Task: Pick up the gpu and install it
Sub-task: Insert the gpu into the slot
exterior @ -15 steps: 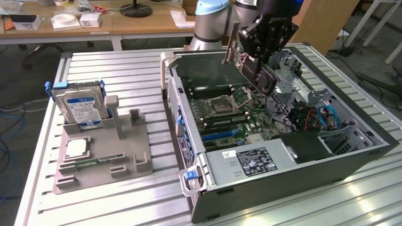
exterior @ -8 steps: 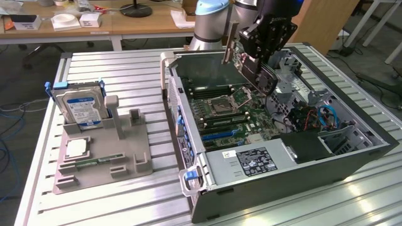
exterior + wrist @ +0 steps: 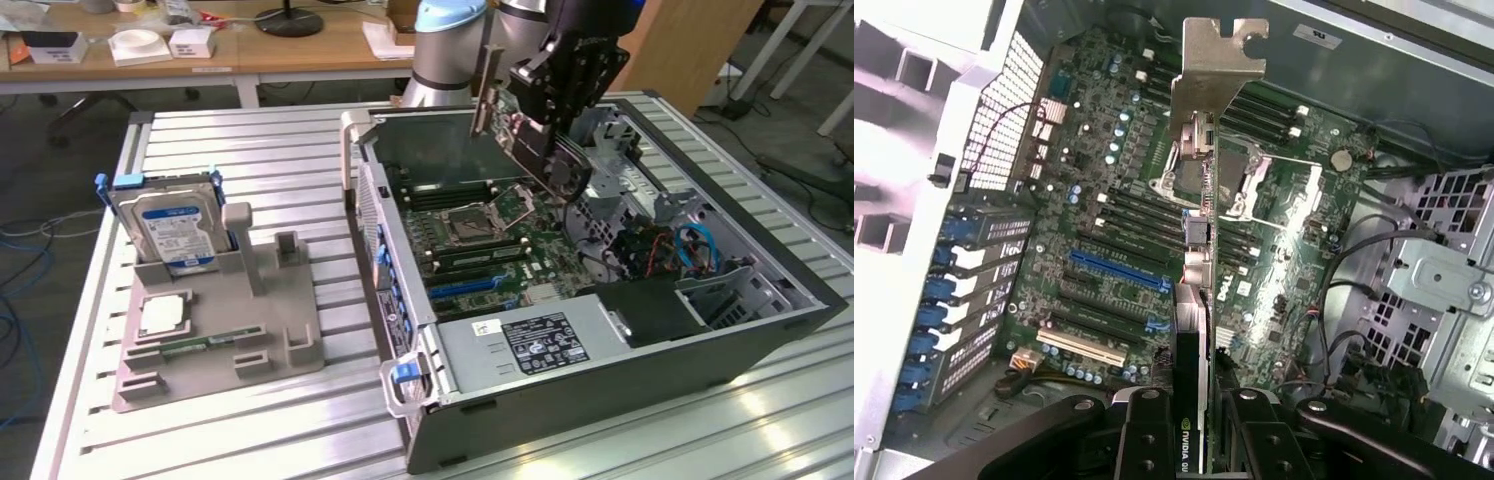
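The gpu [image 3: 523, 148] is up in the air over the open computer case [image 3: 601, 410], tilted, with its silver bracket [image 3: 485, 85] at the high end. The tool [image 3: 558, 105] is clamped on it, a finger on each flat face. From the wrist, the card looks very slim, edge-on above the slots of the green motherboard [image 3: 1104, 230]. I cannot tell whether its low end touches anything.

The case lies on its side with its panel off. Inside are the motherboard, a grey power supply [image 3: 534, 340] with a black label at the near end, a metal drive cage [image 3: 727, 300], and blue and orange cables [image 3: 694, 250] on the exterior view's right. A blue latch [image 3: 404, 372] sits at the near corner.

Everything stands on a worktop [image 3: 240, 150] of ribbed aluminium slats. On the exterior view's left, just beside the case, is a grey holder [image 3: 287, 340]. In it are a hard drive [image 3: 171, 225] standing upright in a slot, a square processor chip [image 3: 163, 313] lying flat, and a narrow green memory stick [image 3: 200, 345] lying in front of it.

Behind the worktop a wooden desk [image 3: 267, 55] carries small white boxes [image 3: 140, 45] and a black round base [image 3: 290, 20]. Loose cables [image 3: 20, 240] trail over the floor.
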`<state>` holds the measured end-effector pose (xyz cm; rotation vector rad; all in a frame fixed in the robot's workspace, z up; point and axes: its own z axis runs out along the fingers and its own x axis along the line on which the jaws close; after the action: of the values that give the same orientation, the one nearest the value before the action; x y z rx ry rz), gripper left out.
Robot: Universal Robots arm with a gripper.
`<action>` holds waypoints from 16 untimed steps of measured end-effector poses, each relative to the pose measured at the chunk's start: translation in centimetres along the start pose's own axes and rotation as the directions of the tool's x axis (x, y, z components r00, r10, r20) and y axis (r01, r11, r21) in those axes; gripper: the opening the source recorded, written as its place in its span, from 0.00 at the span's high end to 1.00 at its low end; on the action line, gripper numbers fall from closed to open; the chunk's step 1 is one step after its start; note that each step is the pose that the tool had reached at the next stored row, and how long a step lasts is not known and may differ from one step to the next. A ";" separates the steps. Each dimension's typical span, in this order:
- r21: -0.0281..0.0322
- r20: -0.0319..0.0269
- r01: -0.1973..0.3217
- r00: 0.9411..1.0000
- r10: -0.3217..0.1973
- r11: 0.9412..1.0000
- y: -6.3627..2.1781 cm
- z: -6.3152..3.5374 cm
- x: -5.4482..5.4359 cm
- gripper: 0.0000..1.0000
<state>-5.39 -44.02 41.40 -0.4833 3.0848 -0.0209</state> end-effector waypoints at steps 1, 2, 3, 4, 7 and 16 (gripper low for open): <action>0.000 0.000 0.006 1.000 -0.006 1.000 0.00 0.00 0.0 0.74; 0.000 0.000 0.012 1.000 -0.012 1.000 -0.01 0.00 0.0 0.74; 0.000 0.000 0.018 1.000 -0.018 1.000 -0.02 0.00 0.0 0.74; 0.000 0.000 0.023 1.000 -0.023 1.000 -0.02 0.00 0.0 0.74; -0.001 0.001 0.039 0.999 -0.039 0.999 -0.05 0.00 0.0 0.74; -0.001 0.002 0.087 0.996 -0.087 0.996 -0.13 0.01 0.0 0.74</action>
<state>-5.39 -44.16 41.40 -0.6177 3.0601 -0.0195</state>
